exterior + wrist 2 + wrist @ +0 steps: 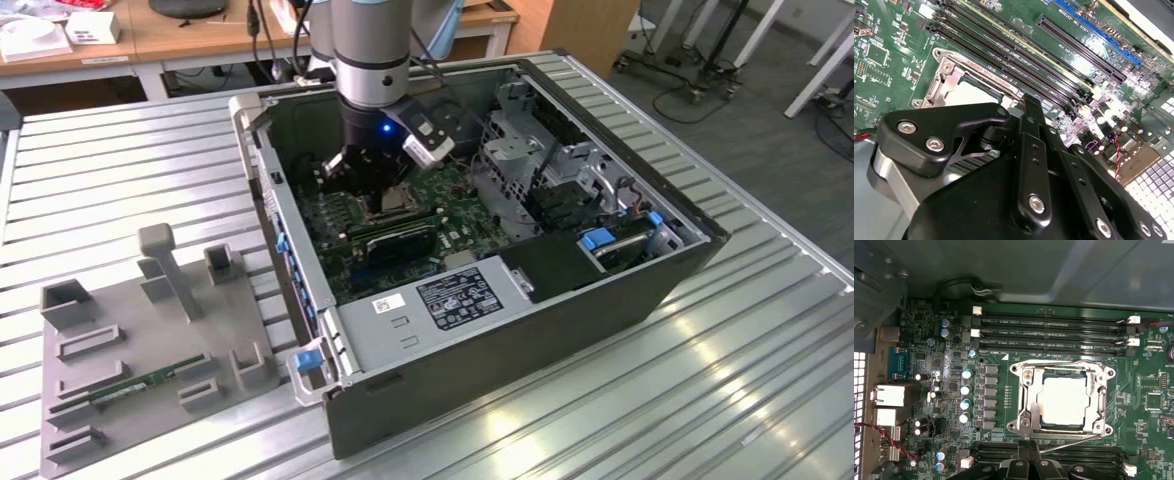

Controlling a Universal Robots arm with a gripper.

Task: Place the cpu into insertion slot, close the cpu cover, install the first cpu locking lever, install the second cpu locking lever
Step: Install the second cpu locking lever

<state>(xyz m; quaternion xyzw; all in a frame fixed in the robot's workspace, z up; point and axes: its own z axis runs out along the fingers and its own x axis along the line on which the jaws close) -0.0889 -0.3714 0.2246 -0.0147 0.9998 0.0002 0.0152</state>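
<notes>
Exterior view: an open computer case (534,300) lies on the slatted table (120,180), and the gripper (371,180) reaches down inside it over the green circuit board (447,225). First wrist view: the cpu (1063,400) sits in the insertion slot (1030,412), the cpu cover (1099,390) framing it. Whether the gripper's fingers (1029,150) are open or closed cannot be told.

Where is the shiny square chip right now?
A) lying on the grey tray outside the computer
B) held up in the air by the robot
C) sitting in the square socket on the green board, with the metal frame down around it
C: in the first wrist view the cpu sits in the insertion slot, with the cpu cover lying around it.
</notes>
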